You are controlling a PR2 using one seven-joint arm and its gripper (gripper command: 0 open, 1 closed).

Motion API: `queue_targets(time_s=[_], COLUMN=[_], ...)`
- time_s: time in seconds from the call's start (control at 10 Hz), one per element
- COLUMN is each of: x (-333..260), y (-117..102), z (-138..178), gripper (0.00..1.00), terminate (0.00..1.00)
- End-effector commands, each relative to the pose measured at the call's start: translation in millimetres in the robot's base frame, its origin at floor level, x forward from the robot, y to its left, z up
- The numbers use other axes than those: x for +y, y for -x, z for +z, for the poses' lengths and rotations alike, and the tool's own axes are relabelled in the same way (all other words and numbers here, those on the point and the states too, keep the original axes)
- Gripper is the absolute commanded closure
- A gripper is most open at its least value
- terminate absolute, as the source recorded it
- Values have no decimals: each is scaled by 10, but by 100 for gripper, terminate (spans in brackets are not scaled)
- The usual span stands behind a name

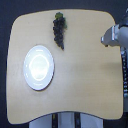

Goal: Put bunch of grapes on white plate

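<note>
The bunch of grapes (59, 31) lies on the wooden table near its far edge, dark purple-black with a short green stem pointing away. The white plate (38, 67) sits on the exterior view's left part of the table, below and left of the grapes, with nothing on it. My gripper (108, 38) shows at the exterior view's right edge, over the table's right side and well apart from both grapes and plate. It is blurred, so its jaws cannot be made out. Nothing appears between them.
The light wooden table (85, 75) has rounded corners and dark floor around it. Arm links (124, 60) run down the exterior view's right edge. Parts of the robot base (65, 120) show below the table's near edge.
</note>
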Motion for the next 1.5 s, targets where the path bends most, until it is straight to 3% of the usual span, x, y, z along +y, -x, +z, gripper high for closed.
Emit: queue_targets(time_s=[0.0,0.3,1.4], x=[0,46,1434], y=[0,-208,-1461], z=[0,-60,-509], gripper=[0,0,0], terminate=[0,0,0])
